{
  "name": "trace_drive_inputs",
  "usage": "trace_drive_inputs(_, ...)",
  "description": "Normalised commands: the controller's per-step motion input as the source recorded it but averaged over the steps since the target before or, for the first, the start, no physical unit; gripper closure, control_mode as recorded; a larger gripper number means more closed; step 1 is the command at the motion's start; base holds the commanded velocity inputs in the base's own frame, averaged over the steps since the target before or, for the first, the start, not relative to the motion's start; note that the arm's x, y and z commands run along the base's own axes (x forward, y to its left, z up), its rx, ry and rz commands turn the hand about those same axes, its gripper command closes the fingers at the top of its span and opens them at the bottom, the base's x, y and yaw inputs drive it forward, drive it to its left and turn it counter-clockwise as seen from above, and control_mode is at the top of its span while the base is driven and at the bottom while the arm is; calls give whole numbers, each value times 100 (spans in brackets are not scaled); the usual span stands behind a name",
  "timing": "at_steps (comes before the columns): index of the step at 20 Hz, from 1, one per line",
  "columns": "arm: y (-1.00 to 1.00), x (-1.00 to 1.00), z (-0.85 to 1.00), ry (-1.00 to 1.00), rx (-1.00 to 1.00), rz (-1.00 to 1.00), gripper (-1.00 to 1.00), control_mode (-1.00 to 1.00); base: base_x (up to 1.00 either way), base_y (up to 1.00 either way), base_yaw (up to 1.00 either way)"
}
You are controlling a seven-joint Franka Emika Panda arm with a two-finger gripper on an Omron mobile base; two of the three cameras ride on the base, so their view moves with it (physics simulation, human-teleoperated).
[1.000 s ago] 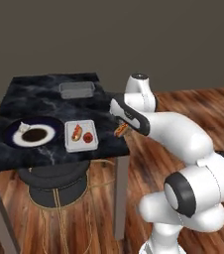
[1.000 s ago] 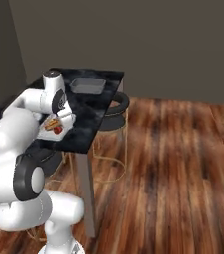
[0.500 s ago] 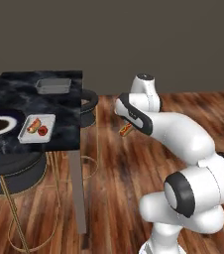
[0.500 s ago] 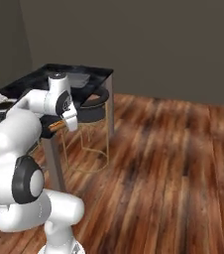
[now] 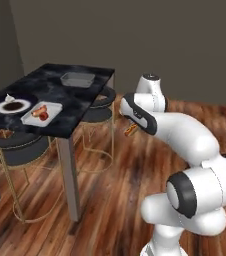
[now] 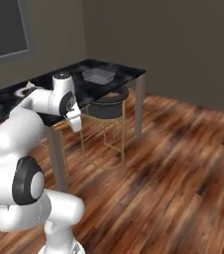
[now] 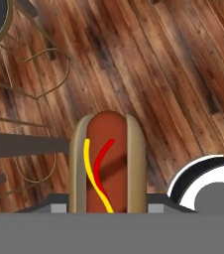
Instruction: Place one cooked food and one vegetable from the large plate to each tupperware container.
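Base is swinging off the worktop point(image 5: 80, 117) edge, so gripper point(image 5: 130, 131) is clamping the hot dog point(image 7: 108, 163) over floor, undelivered to grey tupperware point(image 5: 77, 79).

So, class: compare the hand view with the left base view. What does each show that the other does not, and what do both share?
Hand view alone: the red and yellow sauce lines on the hot dog.

Left base view alone: the dark table, the large plate, the pale container with food in it, and the darker container.

Both: the hot dog held in the shut gripper over wooden floor, off the table.
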Motion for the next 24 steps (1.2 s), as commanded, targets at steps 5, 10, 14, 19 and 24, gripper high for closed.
trace_drive_inputs(5, 0, 0, 0, 0, 0, 0, 100, 100, 88, -83, 55)
trace_drive_inputs(10, 0, 0, 0, 0, 0, 0, 100, 100, 100, -71, 48)
trace_drive_inputs(14, 0, 0, 0, 0, 0, 0, 100, 100, 100, -92, 48)
trace_drive_inputs(19, 0, 0, 0, 0, 0, 0, 100, 100, 96, -85, 52)
trace_drive_inputs(24, 0, 0, 0, 0, 0, 0, 100, 100, 67, -90, 57)
